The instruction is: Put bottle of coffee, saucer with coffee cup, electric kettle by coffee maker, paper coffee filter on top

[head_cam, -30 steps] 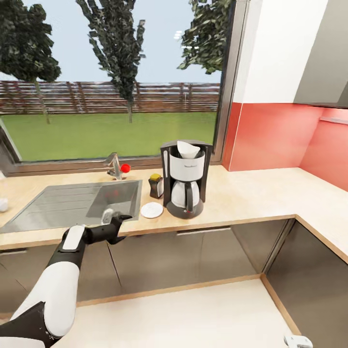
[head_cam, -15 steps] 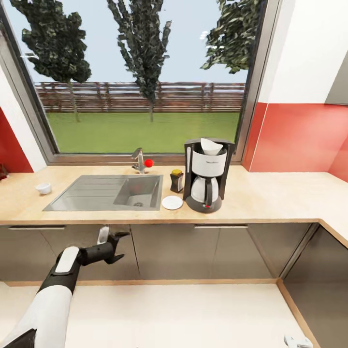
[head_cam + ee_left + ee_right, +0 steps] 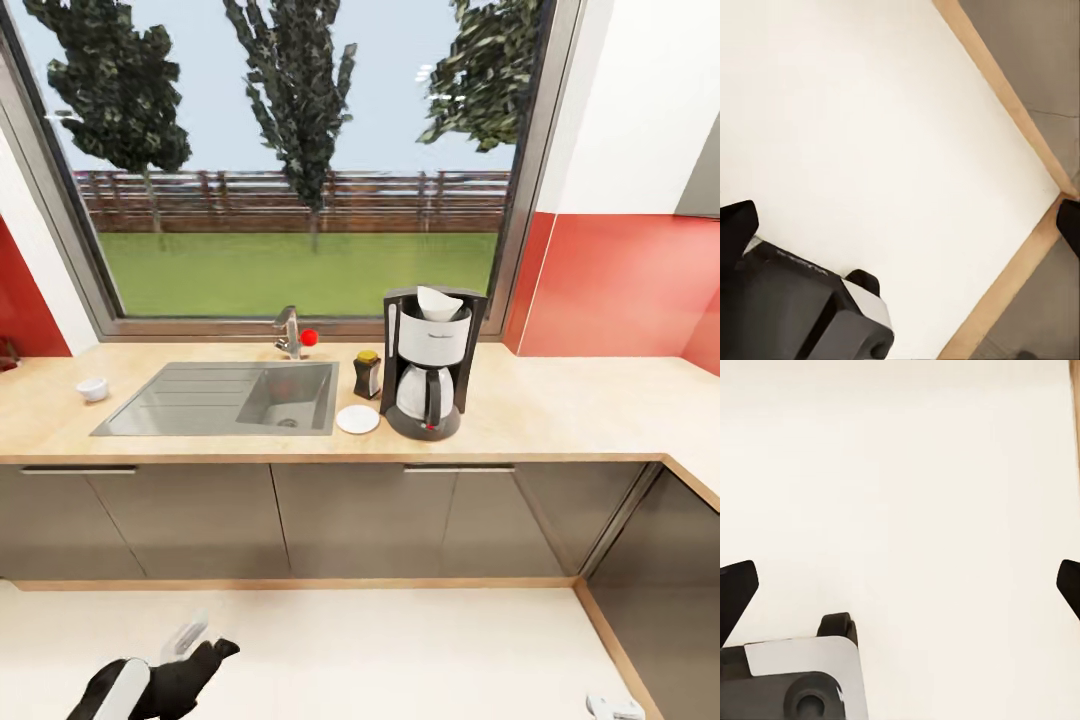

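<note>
Three items are already placed by the coffee maker [image 3: 428,362] on the kitchen countertop [image 3: 560,405]: the paper coffee filter [image 3: 438,302] on top, the bottle of coffee [image 3: 367,373] and the saucer [image 3: 357,419] beside it. Well apart, past the sink, the coffee cup [image 3: 92,388] is left unplaced. Both grippers' jaws are spread wide and empty.

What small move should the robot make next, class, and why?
Probably roll left toward the cup: it sits alone left of the sink, while the saucer beside the coffee maker is bare, and both open grippers hang over the floor.
</note>
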Tool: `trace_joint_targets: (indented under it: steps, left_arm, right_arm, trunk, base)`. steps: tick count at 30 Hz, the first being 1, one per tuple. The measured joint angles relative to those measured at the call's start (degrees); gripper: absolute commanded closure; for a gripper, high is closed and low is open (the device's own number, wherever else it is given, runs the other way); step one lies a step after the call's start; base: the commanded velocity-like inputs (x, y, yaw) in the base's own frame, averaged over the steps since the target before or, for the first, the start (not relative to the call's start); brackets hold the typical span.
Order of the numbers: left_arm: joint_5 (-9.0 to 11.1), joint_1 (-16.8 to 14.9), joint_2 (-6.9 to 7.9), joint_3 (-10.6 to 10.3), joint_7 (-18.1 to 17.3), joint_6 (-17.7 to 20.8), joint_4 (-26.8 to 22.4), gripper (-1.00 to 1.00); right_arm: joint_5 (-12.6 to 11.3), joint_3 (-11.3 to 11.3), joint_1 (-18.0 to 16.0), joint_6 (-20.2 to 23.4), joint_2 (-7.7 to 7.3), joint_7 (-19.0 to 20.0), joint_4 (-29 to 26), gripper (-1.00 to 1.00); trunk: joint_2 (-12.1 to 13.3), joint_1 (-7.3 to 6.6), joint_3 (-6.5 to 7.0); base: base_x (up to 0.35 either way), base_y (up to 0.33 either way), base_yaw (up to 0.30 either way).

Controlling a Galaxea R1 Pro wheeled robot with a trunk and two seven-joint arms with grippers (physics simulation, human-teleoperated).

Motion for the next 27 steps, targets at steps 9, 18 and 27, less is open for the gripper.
trace_joint_targets:
  steps: [9,18,27]
  left_arm:
    - [-27.6,4.8,-0.16,-0.4,-6.1,-39.7,17.4,-1.00]
    - [-49.7,5.1,0.19,-0.4,-7.7,-58.5,28.8,-1.00]
    - [-50.3,5.7,0.24,-0.3,-7.7,-58.5,30.3,-1.00]
  right_arm:
    - [0.1,0.1,0.3,-0.1,0.17,0.2,0.0,-1.00]
    - [0.1,0.2,0.6,-0.2,0.60,0.6,0.0,-1.00]
    - [-0.1,0.2,0.6,-0.1,1.29,0.8,-0.1,-1.00]
  trunk:
    - [0.0,0.00,0.00]
    - [0.0,0.00,0.01]
    - [0.0,0.01,0.01]
  base:
    - [0.000,0.000,0.000]
    - [0.000,0.000,0.000]
    - [0.000,0.000,0.000]
